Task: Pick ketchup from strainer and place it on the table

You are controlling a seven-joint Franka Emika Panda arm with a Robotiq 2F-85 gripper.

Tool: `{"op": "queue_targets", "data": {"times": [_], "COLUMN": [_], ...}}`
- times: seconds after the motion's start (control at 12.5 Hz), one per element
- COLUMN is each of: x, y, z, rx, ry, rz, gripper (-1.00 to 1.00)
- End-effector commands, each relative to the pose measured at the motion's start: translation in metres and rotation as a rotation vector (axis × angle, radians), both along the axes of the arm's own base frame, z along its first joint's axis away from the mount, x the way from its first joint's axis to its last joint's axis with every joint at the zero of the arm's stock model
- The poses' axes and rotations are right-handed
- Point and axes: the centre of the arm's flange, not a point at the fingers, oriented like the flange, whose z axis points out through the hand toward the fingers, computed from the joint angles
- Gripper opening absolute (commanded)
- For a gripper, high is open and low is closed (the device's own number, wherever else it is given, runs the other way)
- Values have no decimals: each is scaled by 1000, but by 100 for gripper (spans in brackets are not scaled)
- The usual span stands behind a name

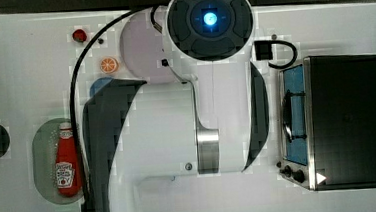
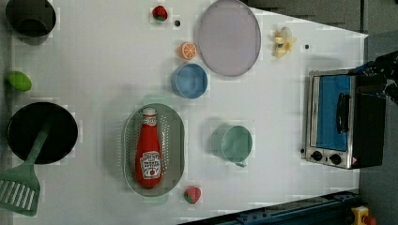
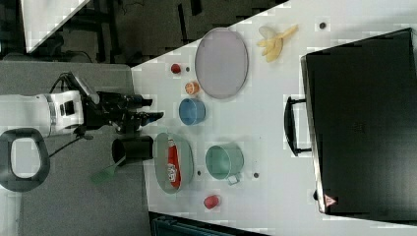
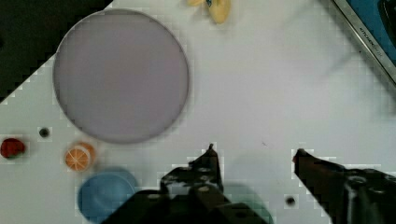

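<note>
The ketchup (image 2: 149,151), a red bottle with a white label, lies lengthwise in the pale green oval strainer (image 2: 176,140) on the white table (image 2: 94,61). The top view has the ketchup (image 1: 67,162) and the strainer (image 1: 44,161) at its left, partly behind the arm. In the right view my gripper (image 3: 153,109) hangs well above the table, apart from the ketchup (image 3: 173,164) and the strainer (image 3: 161,147). In the wrist view my gripper (image 4: 255,154) stands open with nothing between its dark fingertips (image 4: 210,156), over bare table.
Around the strainer stand a blue bowl (image 2: 189,80), a teal cup (image 2: 233,143), a purple plate (image 2: 228,37), an orange slice (image 2: 188,50), two strawberries (image 2: 192,194) and a banana (image 2: 282,42). A toaster oven (image 2: 340,119) stands at the left view's right, and a black pot with a green spatula (image 2: 40,133) at the left view's left.
</note>
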Motion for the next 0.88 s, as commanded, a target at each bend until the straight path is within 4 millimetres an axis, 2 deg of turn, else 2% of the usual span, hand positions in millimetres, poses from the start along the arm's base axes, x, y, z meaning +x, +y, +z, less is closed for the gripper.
{"op": "queue_targets", "data": {"times": [0.08,0.24,0.4,0.64,0.88], "x": [-80,-78,-76,-79,-84], "y": [-28,-11,29,108,196], "z": [59,58,54,41,24], "rx": [35,34,25,4,-2], "ry": [-2,2,10,27,-14], "rz": [-59,-27,48,198,364], "gripper": [59,100,100,100,100]}}
